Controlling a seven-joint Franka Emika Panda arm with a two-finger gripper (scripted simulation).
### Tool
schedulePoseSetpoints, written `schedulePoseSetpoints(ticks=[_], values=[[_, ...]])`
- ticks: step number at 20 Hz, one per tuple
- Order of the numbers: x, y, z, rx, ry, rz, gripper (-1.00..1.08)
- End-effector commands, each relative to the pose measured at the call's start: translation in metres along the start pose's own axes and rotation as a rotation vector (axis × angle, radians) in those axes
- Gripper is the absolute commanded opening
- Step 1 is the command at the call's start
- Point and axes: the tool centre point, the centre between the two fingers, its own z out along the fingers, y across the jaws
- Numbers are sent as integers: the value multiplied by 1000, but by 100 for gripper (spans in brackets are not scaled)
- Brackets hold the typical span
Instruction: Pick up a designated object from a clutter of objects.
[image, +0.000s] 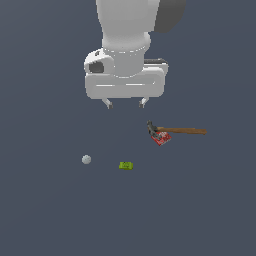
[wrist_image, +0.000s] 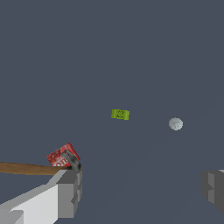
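In the exterior view the gripper (image: 125, 103) hangs well above the floor with its fingers spread wide and nothing between them. The hammer (image: 176, 130) lies flat toward the exterior view's right, its head just over the red box (image: 161, 139), handle running away to the right. The green block (image: 126, 165) and the ball (image: 86, 159) sit well apart from it, lower in that view. To take the hammer cleanly, the arm would do best to shift over the bare handle, clear of the box, turn the fingers across the handle's line, then descend. The wrist view shows the hammer (wrist_image: 30, 168) partly hidden behind one finger (wrist_image: 65, 192), so the gripper is not yet centred on it. Here the head seems to rest on the box (wrist_image: 61, 155), though contact is hard to judge. The block (wrist_image: 120, 114) and ball (wrist_image: 175, 124) lie apart on open floor.
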Motion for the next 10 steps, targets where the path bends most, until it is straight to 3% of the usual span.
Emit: schedulePoseSetpoints(ticks=[1, 10], values=[[0, 0, 0, 1, 0, 0, 100], [2, -18, 22, -17, -8, -98, 100]])
